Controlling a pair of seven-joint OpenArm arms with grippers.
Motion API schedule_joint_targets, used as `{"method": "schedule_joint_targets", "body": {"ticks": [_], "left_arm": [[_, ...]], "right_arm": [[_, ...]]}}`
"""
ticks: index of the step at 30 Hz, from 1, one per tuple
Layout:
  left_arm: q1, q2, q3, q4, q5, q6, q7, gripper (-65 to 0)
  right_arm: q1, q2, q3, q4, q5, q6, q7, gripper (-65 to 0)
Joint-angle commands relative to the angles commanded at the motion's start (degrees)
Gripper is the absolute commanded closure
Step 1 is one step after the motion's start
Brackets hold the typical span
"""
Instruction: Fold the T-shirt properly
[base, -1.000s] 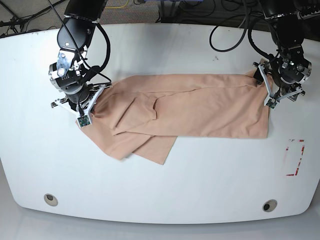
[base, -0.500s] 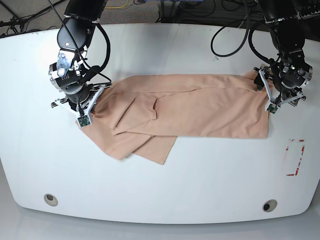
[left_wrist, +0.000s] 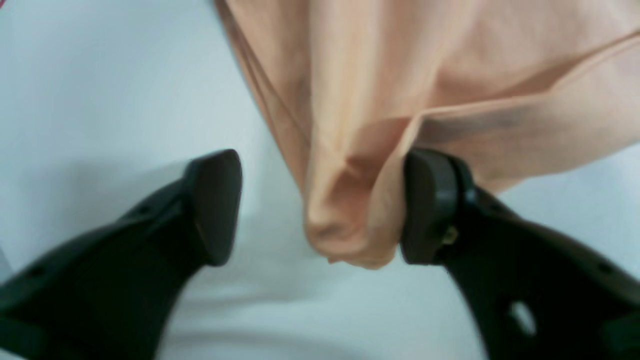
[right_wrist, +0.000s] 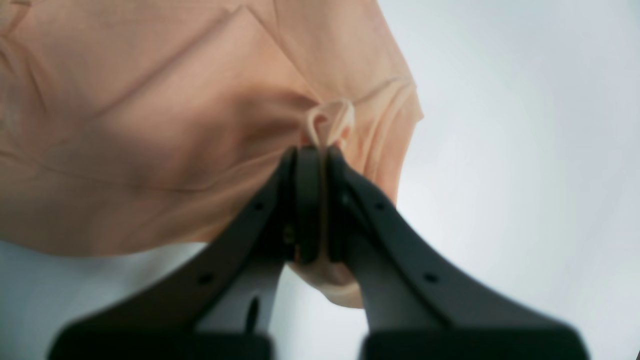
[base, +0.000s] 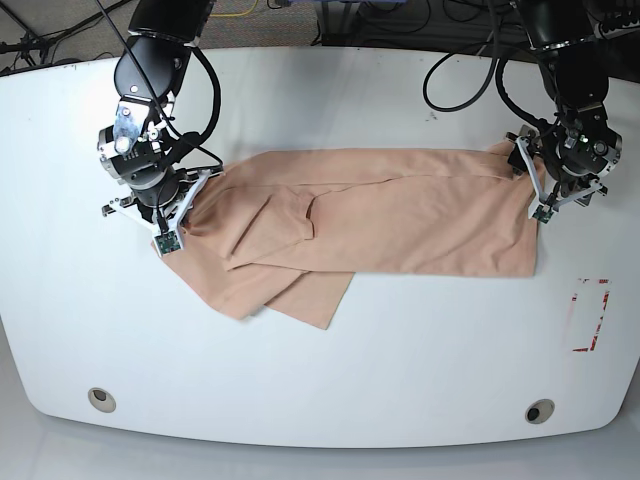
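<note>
While the T-shirt (base: 380, 210) lies spread across the middle of the white table (base: 330, 370), its long axis runs side to side in the base view, from one arm to the other. Its end at that view's right is a fairly straight edge, and the opposite end is bunched, with a loose flap trailing toward the table's near edge. The right gripper (right_wrist: 317, 200) is clenched on the shirt: its jaws are pressed together with a small loop of peach cloth pinched up between the tips, at the shirt's end on the base view's left (base: 185, 205). The left gripper (left_wrist: 320, 205) is released, jaws wide apart; a rolled corner of the shirt (left_wrist: 350, 210) hangs between them, touching the inside of one finger (left_wrist: 430, 205) and clear of the other. That corner is at the shirt's far end on the base view's right (base: 535, 165). A red mark (base: 590, 315) sits near the table's edge there.
</note>
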Motion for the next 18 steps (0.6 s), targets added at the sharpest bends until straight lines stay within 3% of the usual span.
{"method": "schedule_joint_targets", "body": {"ticks": [8,18], "left_arm": [[-0.18,0.09,0.09,-1.76,0.18,0.0,0.0,-0.3],[-0.09,0.09,-0.09,-0.18,0.0,0.0,0.09,0.0]], "right_arm": [[0.0,0.0,0.09,0.0,0.0,0.0,0.0,0.0],[0.0,0.0,0.0,0.26,0.0,0.0,-0.09,0.0]]}}
